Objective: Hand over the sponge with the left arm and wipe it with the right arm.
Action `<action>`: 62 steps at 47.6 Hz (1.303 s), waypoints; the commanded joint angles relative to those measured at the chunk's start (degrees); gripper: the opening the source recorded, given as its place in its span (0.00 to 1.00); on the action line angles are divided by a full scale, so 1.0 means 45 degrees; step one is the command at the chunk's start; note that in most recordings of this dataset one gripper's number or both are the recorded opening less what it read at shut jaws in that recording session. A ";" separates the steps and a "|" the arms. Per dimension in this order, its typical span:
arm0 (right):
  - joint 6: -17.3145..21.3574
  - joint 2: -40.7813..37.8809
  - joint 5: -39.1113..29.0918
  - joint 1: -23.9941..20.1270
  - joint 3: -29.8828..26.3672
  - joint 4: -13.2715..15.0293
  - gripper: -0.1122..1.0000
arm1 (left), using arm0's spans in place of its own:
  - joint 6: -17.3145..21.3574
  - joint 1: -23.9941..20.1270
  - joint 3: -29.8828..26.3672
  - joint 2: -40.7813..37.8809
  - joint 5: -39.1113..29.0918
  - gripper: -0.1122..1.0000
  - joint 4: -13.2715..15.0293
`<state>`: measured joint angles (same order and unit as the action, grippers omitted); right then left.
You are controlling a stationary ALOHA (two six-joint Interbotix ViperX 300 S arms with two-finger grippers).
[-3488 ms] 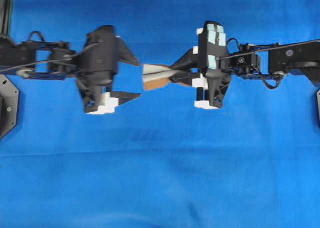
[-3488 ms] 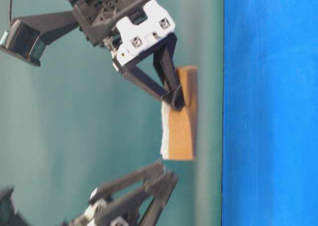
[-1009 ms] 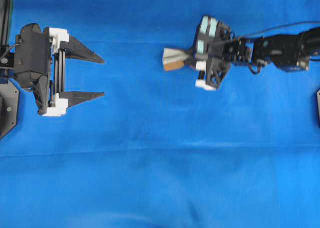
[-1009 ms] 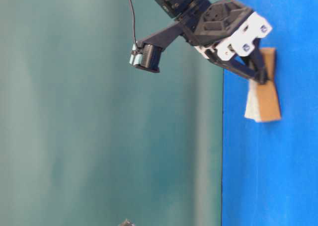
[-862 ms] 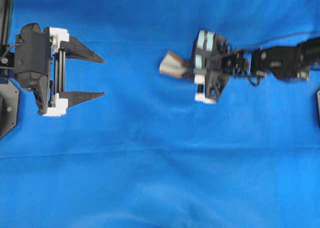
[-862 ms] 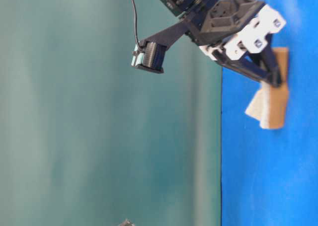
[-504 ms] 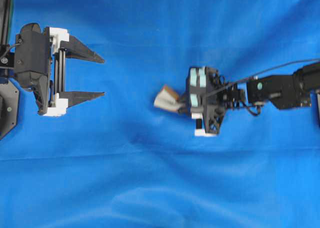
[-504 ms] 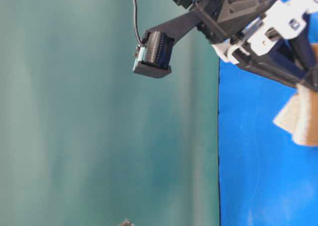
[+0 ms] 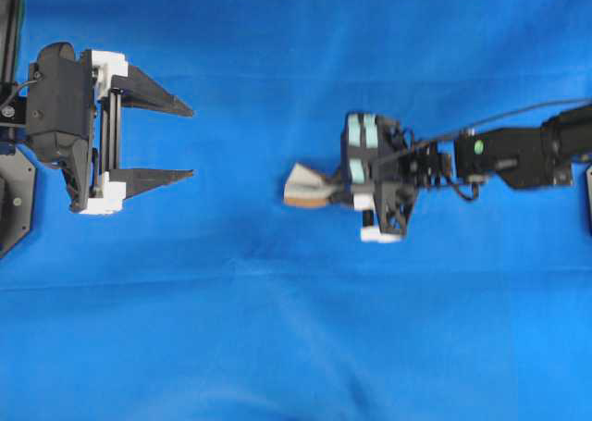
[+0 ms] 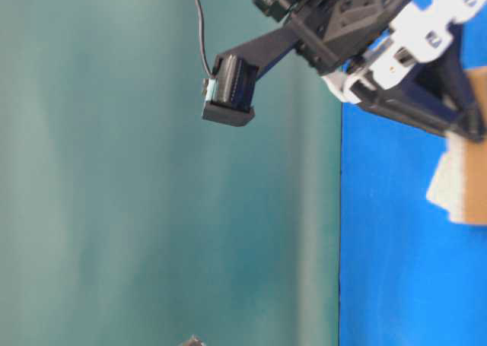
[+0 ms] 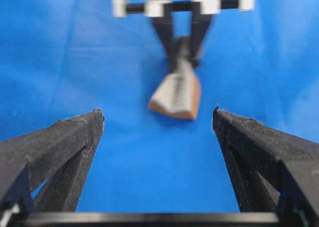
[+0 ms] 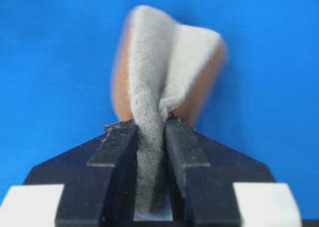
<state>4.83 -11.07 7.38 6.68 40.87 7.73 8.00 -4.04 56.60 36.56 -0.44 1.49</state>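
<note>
The sponge (image 9: 303, 185), pale grey on top with an orange-brown underside, is pinched and folded in my right gripper (image 9: 329, 192), which is shut on it near the middle of the blue cloth. In the right wrist view the sponge (image 12: 167, 62) bulges out past the right gripper (image 12: 149, 124), its grey face squeezed between the jaws. From table level the sponge (image 10: 460, 182) rests against the cloth under the right gripper (image 10: 475, 133). My left gripper (image 9: 192, 143) stands wide open at the far left, holding nothing. In its wrist view, the left gripper (image 11: 158, 111) faces the sponge (image 11: 174, 95) from a distance.
The blue cloth (image 9: 277, 328) covers the whole table, with shallow creases toward the front. A teal wall (image 10: 152, 209) fills the left of the table-level view. Black base plates (image 9: 11, 204) sit at the left and right edges.
My right gripper has swept the sponge forward and a little left across the cloth, from the back middle toward the centre. The left gripper has stayed open and still.
</note>
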 commanded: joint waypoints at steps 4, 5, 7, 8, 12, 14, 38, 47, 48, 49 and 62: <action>-0.0312 0.0391 0.0059 0.1738 0.0020 0.0488 0.30 | -0.0020 0.0039 -0.0117 0.0020 0.0117 0.90 0.0000; -0.0332 0.0410 0.0098 0.1914 0.0039 0.0547 0.30 | -0.0020 0.0039 -0.0137 0.0020 0.0117 0.90 0.0000; -0.0410 0.0430 0.0117 0.2207 0.0039 0.0586 0.30 | -0.0020 0.0020 -0.0117 0.0020 0.0117 0.90 0.0000; -0.0469 0.0430 0.0117 0.2324 0.0039 0.0586 0.30 | -0.0020 0.0020 -0.0117 0.0020 0.0117 0.90 0.0000; -0.0645 0.0430 0.0137 0.2793 0.0020 0.0645 0.30 | -0.0020 0.0020 -0.0117 0.0000 0.0117 0.90 0.0000; -0.0684 0.0430 0.0156 0.2949 0.0000 0.0664 0.30 | -0.0020 0.0020 -0.0117 -0.0020 0.0117 0.90 0.0000; -0.0410 0.0430 0.0508 0.1211 0.0215 0.0391 0.30 | -0.0020 0.0020 -0.0117 -0.0059 0.0195 0.90 0.0000; 0.0156 0.0430 0.0488 -0.0703 0.0254 0.0020 0.30 | 0.0000 0.0020 -0.0117 -0.0059 0.0195 0.90 0.0000; 0.0234 0.0430 0.0488 -0.0918 0.0234 0.0000 0.30 | 0.0000 0.0039 -0.0117 -0.0059 0.0195 0.90 0.0000; 0.0352 0.0430 0.0488 -0.1211 0.0215 0.0000 0.30 | 0.0020 0.0039 -0.0117 -0.0059 0.0195 0.90 0.0000; 0.1055 0.0430 0.0391 -0.2754 -0.0137 0.0000 0.30 | 0.0020 0.0039 -0.0117 -0.0059 0.0254 0.90 0.0000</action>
<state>9.40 -10.81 9.14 -3.87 41.48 7.82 8.09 -4.04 56.60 36.21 0.00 1.41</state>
